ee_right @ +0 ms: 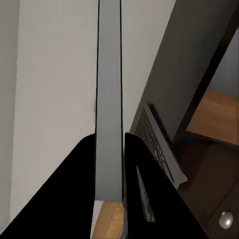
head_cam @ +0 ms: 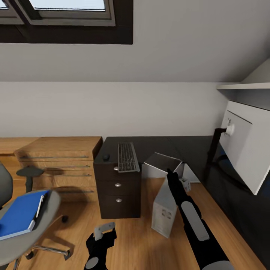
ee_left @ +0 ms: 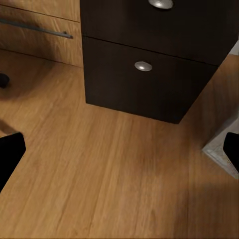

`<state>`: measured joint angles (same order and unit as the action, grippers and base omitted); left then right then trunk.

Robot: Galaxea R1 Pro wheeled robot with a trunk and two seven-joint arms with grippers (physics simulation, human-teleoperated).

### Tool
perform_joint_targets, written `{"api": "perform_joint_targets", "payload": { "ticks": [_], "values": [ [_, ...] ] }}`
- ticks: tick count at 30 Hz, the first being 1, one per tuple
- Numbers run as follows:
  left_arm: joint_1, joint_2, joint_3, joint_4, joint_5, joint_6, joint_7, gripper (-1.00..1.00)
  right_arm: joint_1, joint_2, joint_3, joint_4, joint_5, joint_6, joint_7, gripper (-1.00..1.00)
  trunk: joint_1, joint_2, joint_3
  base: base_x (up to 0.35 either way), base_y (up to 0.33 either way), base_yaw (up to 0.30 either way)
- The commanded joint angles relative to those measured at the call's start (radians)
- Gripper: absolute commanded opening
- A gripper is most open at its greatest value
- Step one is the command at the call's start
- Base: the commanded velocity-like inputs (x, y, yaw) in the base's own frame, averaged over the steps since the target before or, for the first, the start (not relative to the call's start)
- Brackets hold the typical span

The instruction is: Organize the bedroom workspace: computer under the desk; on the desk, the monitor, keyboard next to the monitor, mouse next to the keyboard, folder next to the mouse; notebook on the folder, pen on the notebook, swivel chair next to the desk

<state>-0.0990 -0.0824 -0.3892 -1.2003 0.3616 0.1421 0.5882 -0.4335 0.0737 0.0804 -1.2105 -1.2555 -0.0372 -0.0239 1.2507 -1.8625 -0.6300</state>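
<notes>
The computer (head_cam: 164, 212) is seen low and right of centre in the head view, standing tilted on the wooden floor (head_cam: 135, 240) in front of the counter (head_cam: 157, 144), not yet under it. The right hand (head_cam: 173, 179) is judged to be closed narrowly on a thin grey edge of the notebook, which runs between its fingers in the right wrist view.

With so slim a hold, the notebook could slip out and drop. If it is swung carelessly, the drawer unit (head_cam: 117, 189) could be struck, or the keyboard (head_cam: 128, 157), lying near the counter's front edge beside the mouse (head_cam: 106, 156), could be knocked off.

The left hand (head_cam: 102, 235) is held wide and empty above the floor.
</notes>
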Motion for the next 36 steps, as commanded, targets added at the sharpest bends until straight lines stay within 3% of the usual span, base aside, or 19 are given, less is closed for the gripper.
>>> {"api": "perform_joint_targets", "payload": {
  "ticks": [1, 4, 6, 10, 13, 21, 36],
  "values": [
    [-0.001, 0.001, -0.002, -0.002, 0.004, -0.005, 0.007, 1.00, -0.001, 0.000, 0.000, 0.008, -0.015, -0.004, -0.001, -1.00, 0.000, -0.001, -0.001, 0.329, 0.052, 0.000],
    [-0.001, 0.001, -0.002, -0.003, 0.005, -0.051, 0.003, 1.00, 0.000, 0.000, -0.019, 0.022, -0.040, -0.003, -0.012, -1.00, 0.000, -0.001, -0.001, 0.329, 0.065, 0.000],
    [-0.001, 0.001, -0.002, -0.004, 0.005, -0.081, 0.002, 1.00, 0.000, 0.000, -0.039, 0.027, -0.085, -0.002, -0.031, -1.00, 0.000, -0.001, -0.001, 0.329, 0.077, 0.000],
    [-0.001, 0.001, -0.002, -0.004, 0.006, -0.094, 0.001, 1.00, -0.001, 0.000, -0.047, 0.030, -0.152, -0.001, -0.051, -1.00, 0.000, -0.001, -0.001, 0.328, 0.112, 0.000],
    [-0.001, 0.001, -0.002, -0.004, 0.006, -0.097, 0.001, 1.00, 0.000, -0.001, -0.049, 0.032, -0.174, -0.002, -0.056, -1.00, 0.000, -0.001, -0.001, 0.323, 0.164, 0.000],
    [-0.001, 0.001, -0.002, -0.004, 0.007, -0.097, 0.001, 1.00, -0.001, -0.001, -0.048, 0.031, -0.172, -0.008, -0.056, -1.00, 0.000, -0.001, -0.001, 0.296, 0.097, 0.000],
    [-0.001, 0.002, 0.001, -0.009, 0.009, -0.099, 0.007, 1.00, -0.001, 0.000, -0.048, 0.031, -0.168, -0.011, -0.056, -1.00, 0.000, -0.001, -0.001, 0.142, -0.137, 0.000]
  ]
}}
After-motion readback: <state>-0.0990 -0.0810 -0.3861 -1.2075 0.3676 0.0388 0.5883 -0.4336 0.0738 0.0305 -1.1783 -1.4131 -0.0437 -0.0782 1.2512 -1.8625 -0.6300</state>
